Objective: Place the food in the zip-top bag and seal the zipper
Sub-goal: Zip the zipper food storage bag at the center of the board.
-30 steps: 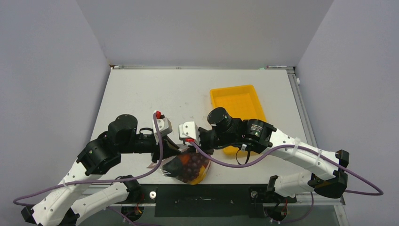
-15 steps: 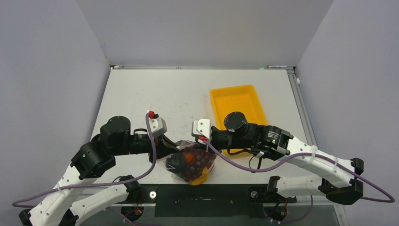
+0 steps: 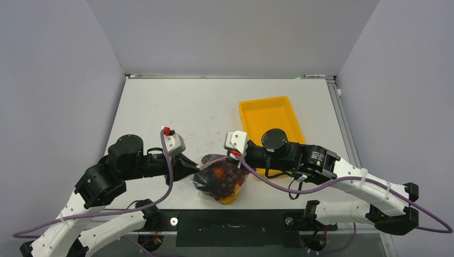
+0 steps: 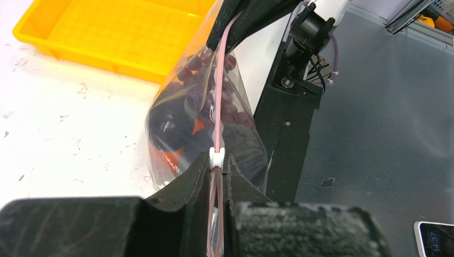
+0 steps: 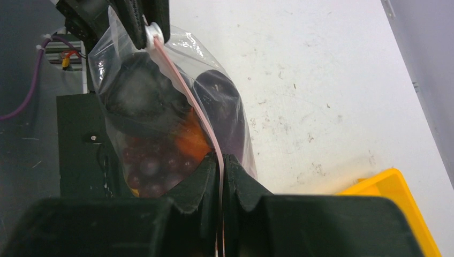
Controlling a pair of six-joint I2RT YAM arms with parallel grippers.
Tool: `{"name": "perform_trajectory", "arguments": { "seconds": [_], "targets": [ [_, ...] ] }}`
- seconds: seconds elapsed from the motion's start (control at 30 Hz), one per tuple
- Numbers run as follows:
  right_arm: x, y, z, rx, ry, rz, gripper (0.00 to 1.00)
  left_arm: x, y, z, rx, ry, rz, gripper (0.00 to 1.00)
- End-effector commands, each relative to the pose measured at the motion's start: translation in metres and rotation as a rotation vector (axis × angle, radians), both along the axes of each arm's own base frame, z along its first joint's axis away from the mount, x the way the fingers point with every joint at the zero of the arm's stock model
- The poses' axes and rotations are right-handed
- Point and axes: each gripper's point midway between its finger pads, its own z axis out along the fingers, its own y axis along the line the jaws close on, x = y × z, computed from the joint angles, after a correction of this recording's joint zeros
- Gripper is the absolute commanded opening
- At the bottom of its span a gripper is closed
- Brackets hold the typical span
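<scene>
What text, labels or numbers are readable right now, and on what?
"14:37", sideways, on the white-edged phone screen on the grey surface.
Label on the right arm's black motor housing: too small to read.
Nothing else legible.

Glossy clear plastic zip-top bag (image 4: 174, 120)

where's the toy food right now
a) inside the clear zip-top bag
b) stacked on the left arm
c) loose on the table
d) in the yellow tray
a: the dark red grapes, an orange piece and the dark eggplant all show through the clear zip-top bag, which is held by its zipper between the left gripper and the right gripper.
</scene>
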Motion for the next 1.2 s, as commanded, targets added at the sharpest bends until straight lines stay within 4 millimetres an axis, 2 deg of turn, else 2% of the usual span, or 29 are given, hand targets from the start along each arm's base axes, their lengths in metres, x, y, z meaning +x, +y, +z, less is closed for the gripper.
{"name": "perform_trajectory", "arguments": {
  "seconds": [0.0,0.4,0.67,0.87,0.97,1.1,1.17],
  "targets": [
    [0.026,-0.025,0.029,0.068,-0.085,-0.179,0.05,-0.010,0.016,0.020,-0.028,-0.037,0.020,0.00],
    [0.036,-0.042,0.046,0.129,-0.115,-0.279,0.05,-0.008,0.032,0.011,-0.001,-0.031,0.106,0.00],
    [0.033,-0.040,0.047,0.147,-0.108,-0.264,0.05,-0.007,0.040,0.010,-0.010,-0.032,0.151,0.00],
    [0.032,-0.038,0.049,0.153,-0.106,-0.256,0.05,-0.003,0.039,0.011,-0.011,-0.029,0.170,0.05],
    [0.032,-0.035,0.052,0.163,-0.106,-0.247,0.05,0.003,0.040,0.013,-0.020,-0.038,0.200,0.16],
    [0.032,-0.026,0.057,0.173,-0.109,-0.221,0.05,0.014,0.038,0.016,-0.046,-0.058,0.243,0.42],
    [0.033,-0.022,0.061,0.181,-0.116,-0.217,0.05,0.019,0.036,0.018,-0.054,-0.068,0.257,0.52]
  ]
}}
